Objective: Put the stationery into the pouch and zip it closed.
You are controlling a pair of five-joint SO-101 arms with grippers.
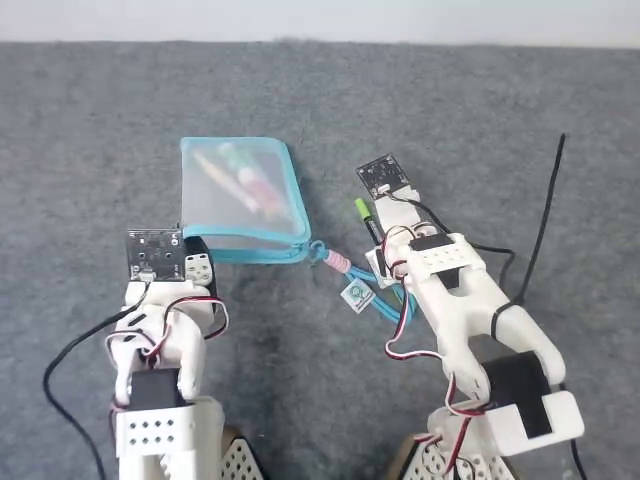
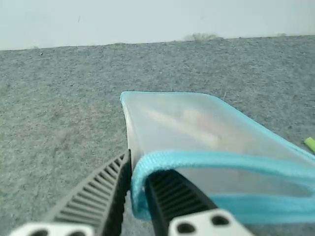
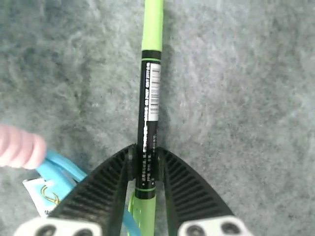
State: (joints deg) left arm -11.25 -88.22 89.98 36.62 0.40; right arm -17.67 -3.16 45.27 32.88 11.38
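The right gripper (image 3: 146, 150) clamps the pen (image 3: 149, 98), which points straight ahead; the pouch (image 1: 245, 195) lies leftward, its edge pinched in the left gripper (image 2: 138, 169).

Pen (image 3: 148, 128), centre of right wrist view: white barcode sticker (image 3: 154, 91) on black barrel, digits under bars too small to read. Thin line of white print lower on barrel, illegible. Small white tag (image 3: 38, 195), lower left: gold emblem, no readable words.
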